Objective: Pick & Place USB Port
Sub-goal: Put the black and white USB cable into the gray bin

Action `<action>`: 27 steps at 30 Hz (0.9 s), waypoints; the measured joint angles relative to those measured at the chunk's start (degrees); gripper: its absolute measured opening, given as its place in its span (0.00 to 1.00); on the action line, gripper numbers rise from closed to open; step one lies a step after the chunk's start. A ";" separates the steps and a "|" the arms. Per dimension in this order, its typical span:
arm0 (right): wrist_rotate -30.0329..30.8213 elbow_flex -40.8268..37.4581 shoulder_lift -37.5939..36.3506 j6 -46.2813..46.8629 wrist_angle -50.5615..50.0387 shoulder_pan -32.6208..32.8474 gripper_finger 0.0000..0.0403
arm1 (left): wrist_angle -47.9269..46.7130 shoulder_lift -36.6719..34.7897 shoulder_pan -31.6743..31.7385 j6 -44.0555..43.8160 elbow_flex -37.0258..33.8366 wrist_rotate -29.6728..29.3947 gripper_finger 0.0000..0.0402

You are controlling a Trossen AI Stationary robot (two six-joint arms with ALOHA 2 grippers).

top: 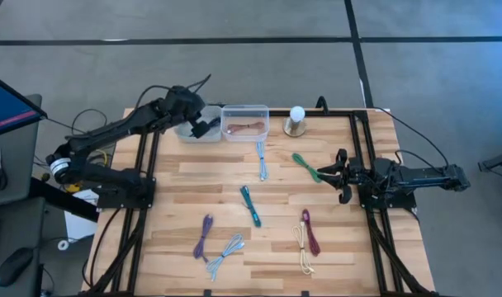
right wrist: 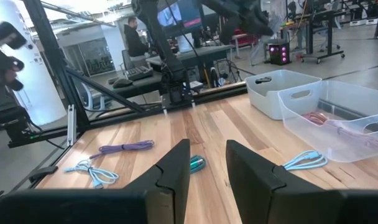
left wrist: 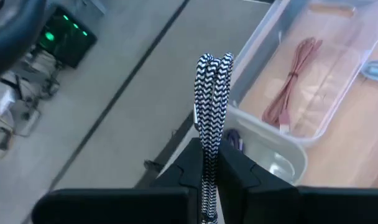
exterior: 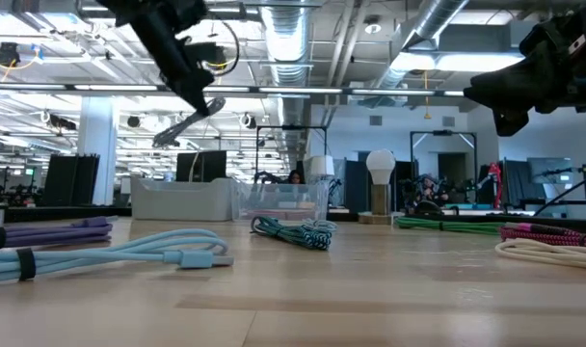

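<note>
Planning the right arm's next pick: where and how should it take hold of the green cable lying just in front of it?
Grip the green cable across the middle of its bundle, coming straight down from above. It lies flat on the table as a narrow diagonal strip, so turn the right gripper to close across its width. The middle looks narrowest; the ends may slip.

No readable text, label, brand, number or sign showed in any view. The cables, the bins, the tabletop and both arms carried no legible marking, and the monitors and equipment in the room beyond the table were too far off and too blurred for anything on them to be made out.
</note>
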 joint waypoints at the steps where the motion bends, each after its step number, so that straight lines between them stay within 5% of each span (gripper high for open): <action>1: 0.00 0.01 -0.02 0.01 0.00 0.00 0.24 | 1.04 0.00 0.96 0.01 -1.12 1.26 0.05; 9: 0.00 0.01 -0.01 0.01 0.00 0.01 0.24 | 11.58 0.02 5.89 -0.01 -9.92 8.62 0.05; 27: 0.17 -0.01 -0.02 -0.01 0.00 0.02 0.24 | 24.18 2.95 13.55 -0.70 -20.66 14.96 0.05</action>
